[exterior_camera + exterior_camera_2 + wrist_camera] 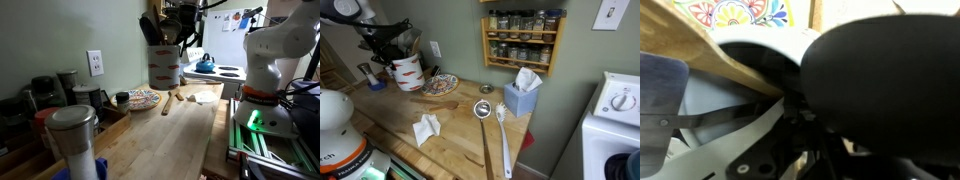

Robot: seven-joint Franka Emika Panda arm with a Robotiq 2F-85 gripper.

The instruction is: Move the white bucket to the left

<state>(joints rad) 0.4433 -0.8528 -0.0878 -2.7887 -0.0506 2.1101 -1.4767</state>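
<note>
Beside patterned plate [442,84], white bucket [407,70] — gripper [382,38] at its utensils [152,28], grip state unclear

The arm [272,50] reaches out, wrist lowered — fingers [394,65] too hidden to judge.

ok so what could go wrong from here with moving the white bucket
1. The gripper is in among the utensils sticking out of the white bucket; snagging them could tip it.
2. The patterned plate lies close beside the bucket, so a slide that way may knock it.
3. Utensils fill the wrist view, so the grip is hard to check.
</note>
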